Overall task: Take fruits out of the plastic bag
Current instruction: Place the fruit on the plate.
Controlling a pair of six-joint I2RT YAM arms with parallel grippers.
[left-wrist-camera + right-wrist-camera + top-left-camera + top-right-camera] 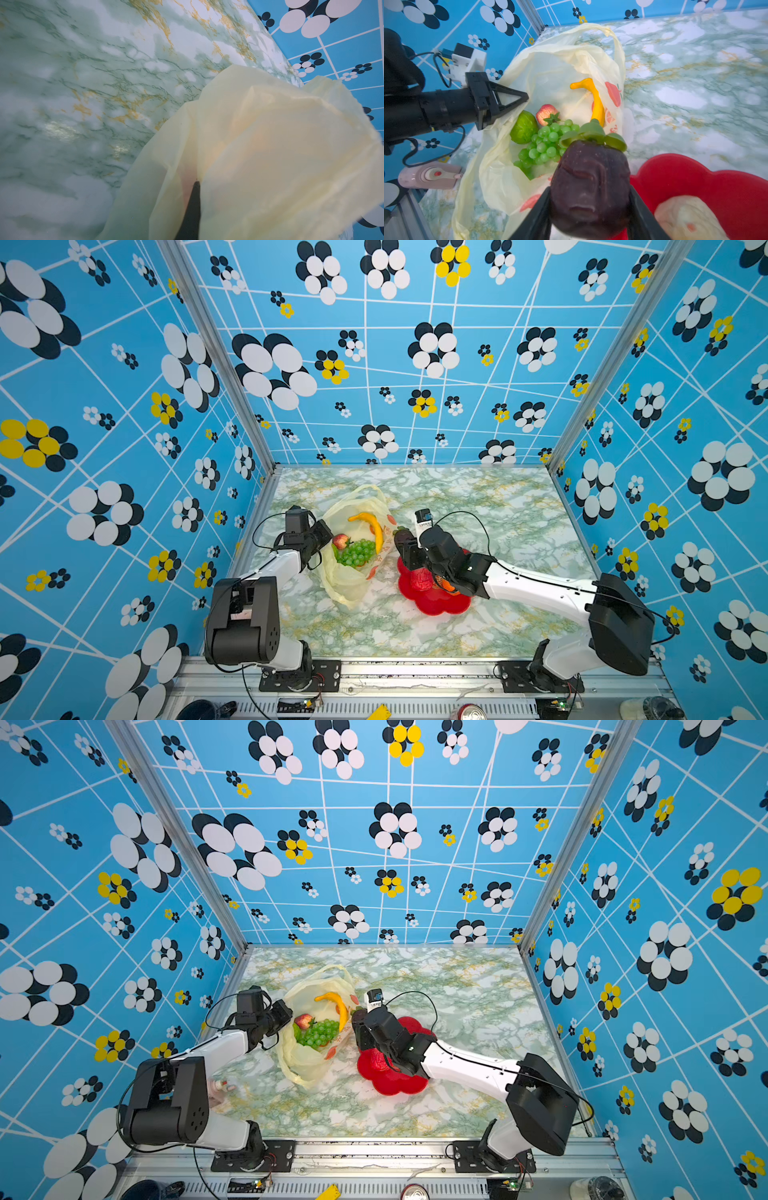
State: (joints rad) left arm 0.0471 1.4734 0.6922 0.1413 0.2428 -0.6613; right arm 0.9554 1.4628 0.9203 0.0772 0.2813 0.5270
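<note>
Fruits (546, 143) showing in plastic bag (500, 176): four; dark purple piece (589, 187): one.

The plastic bag (351, 587) lies on the table (498, 497) left of centre, with the plate (436, 605) just beside it on the right. In the bag, the banana (372, 526) lies farthest back, the strawberry (340, 540) to its left, and the grape bunch (357, 552) in front. The left gripper (526, 98) grips the bag's left rim, and the right gripper (589, 188) holds one fruit (591, 166) between bag and plate.
</note>
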